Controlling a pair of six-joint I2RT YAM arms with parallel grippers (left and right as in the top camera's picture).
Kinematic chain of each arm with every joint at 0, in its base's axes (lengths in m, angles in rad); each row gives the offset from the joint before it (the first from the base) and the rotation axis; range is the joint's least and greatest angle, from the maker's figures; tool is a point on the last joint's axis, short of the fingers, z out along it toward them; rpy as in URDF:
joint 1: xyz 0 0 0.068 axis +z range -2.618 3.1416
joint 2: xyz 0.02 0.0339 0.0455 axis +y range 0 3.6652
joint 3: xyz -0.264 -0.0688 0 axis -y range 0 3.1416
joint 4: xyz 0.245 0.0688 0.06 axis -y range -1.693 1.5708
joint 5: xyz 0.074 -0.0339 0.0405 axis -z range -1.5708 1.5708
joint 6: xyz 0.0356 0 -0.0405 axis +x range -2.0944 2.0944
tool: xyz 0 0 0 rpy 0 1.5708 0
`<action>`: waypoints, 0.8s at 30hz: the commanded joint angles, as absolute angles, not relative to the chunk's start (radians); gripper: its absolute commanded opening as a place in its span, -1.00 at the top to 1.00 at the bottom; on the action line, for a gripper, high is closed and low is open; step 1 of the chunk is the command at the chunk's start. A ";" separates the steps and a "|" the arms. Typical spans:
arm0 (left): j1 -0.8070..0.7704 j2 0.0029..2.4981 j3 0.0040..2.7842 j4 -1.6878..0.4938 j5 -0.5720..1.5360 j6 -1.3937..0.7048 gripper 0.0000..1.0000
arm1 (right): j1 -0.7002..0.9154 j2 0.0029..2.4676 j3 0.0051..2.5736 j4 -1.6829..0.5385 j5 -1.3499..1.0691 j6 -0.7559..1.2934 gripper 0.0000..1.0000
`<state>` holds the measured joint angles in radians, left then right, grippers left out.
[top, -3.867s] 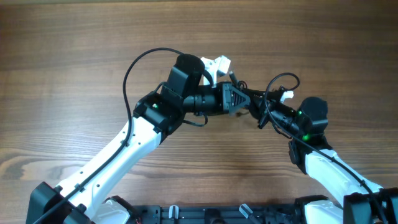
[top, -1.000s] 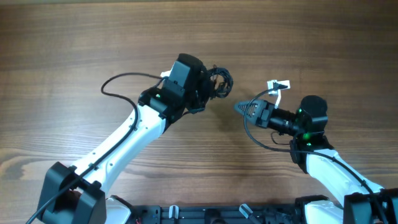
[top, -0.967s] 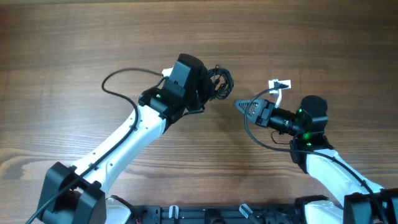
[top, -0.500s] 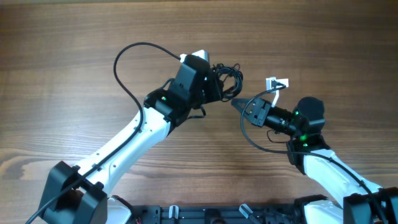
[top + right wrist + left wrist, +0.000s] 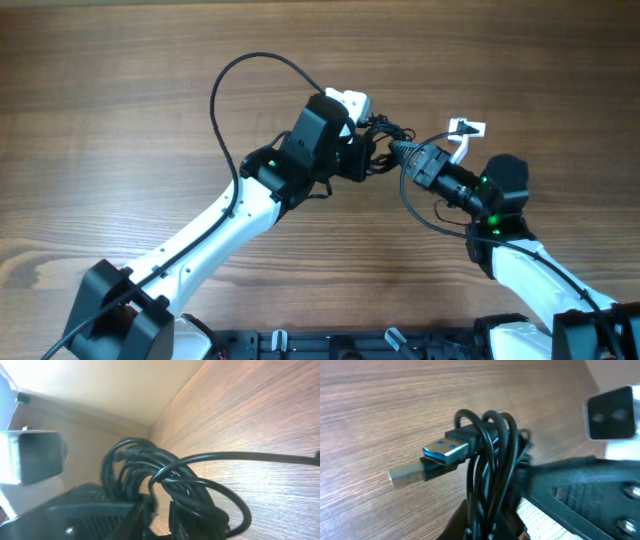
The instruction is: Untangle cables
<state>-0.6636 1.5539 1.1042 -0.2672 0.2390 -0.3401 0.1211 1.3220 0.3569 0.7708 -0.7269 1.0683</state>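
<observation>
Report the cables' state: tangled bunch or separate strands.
Tangled bunch. The cables loop together in one clump, a blue USB plug poking out, held in the left gripper.

Even bright overhead light, wrist views blurred, overexposed corners

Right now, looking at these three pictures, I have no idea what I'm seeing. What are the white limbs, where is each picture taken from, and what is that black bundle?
The white limbs are a robot's left arm and right arm, working at a wooden table. One picture looks straight down from above. The other two come from small cameras on each wrist. Each arm ends in a two-finger gripper. The left gripper holds a bunch of thin black cables above the wood, with a blue plug and a silver plug sticking out. The right gripper has its tip at the bunch, but the pictures don't show whether it grips.
</observation>
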 commanded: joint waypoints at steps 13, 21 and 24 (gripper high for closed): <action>-0.671 1.556 1.107 -0.253 0.227 -0.220 0.92 | 0.117 1.320 0.364 0.817 -0.946 0.902 0.44; -0.671 1.556 1.107 -0.250 0.199 -0.220 0.92 | 0.117 1.320 0.364 0.752 -0.935 0.758 0.29; -0.672 1.556 1.107 -0.250 0.189 -0.220 0.92 | 0.117 1.320 0.364 0.712 -0.907 0.763 0.31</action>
<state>-0.6670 1.5551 1.1042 -0.2604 0.2062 -0.2371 0.1192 1.3228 0.3565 0.7139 -0.9195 0.7872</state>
